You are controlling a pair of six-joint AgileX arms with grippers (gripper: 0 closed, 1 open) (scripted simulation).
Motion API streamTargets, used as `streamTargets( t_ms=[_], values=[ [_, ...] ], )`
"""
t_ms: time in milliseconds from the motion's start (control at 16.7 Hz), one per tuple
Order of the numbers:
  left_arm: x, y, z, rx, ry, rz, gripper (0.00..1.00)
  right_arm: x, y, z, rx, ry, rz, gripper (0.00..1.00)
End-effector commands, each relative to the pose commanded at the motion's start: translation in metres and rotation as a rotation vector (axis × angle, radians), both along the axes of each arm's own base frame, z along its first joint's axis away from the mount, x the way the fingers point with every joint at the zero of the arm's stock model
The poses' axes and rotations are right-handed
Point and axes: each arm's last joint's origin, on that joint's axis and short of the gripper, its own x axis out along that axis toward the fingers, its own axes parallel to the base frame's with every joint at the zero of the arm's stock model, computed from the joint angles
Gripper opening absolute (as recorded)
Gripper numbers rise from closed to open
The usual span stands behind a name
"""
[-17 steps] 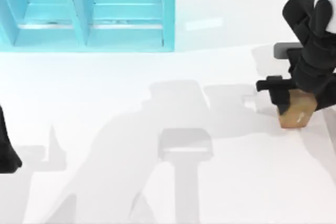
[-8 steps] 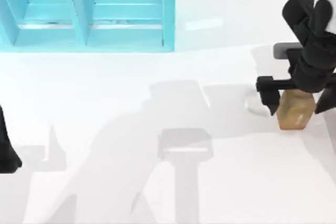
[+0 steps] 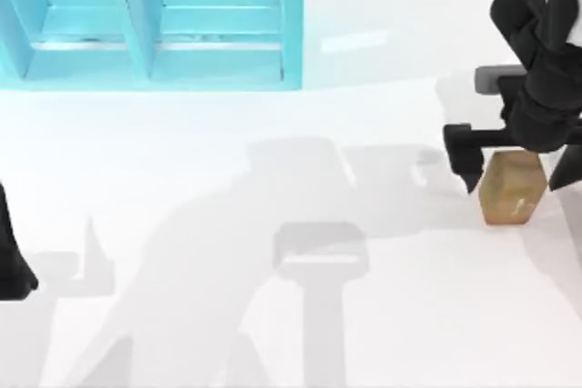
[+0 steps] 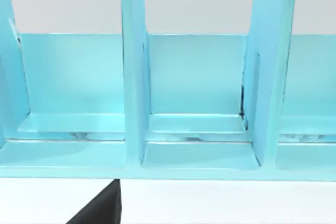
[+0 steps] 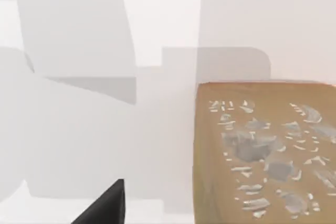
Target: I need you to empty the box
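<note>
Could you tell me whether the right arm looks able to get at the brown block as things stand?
Probably yes: the right gripper hangs open right over the brown block at the table's right side, with nothing between them.

You have one brown block (image 3: 514, 187) near the tabletop's right edge, one blue compartmented box (image 3: 150, 20) at its far left corner, and two arms: one left arm (image 3: 11, 252) and one right arm (image 3: 546, 61).

Rendered simulation test bench | bare glossy white table (image 3: 182, 315) | flat, textureless turquoise box (image 3: 155, 20) with open compartments | black AgileX arm (image 3: 546, 70) | plain pale backdrop
</note>
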Motion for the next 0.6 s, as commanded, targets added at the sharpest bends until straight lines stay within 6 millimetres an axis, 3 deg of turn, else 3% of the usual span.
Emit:
streamTargets(
  t_ms=[420, 600],
  values=[
    [0.000, 0.000, 0.000, 0.000, 0.000, 0.000, 1.00, -0.001, 0.000, 0.062, -0.003, 0.013, 0.000, 1.00],
    [0.000, 0.000, 0.000, 0.000, 0.000, 0.000, 1.00, -0.002, -0.001, 0.067, -0.002, 0.006, 0.000, 1.00]
  ],
)
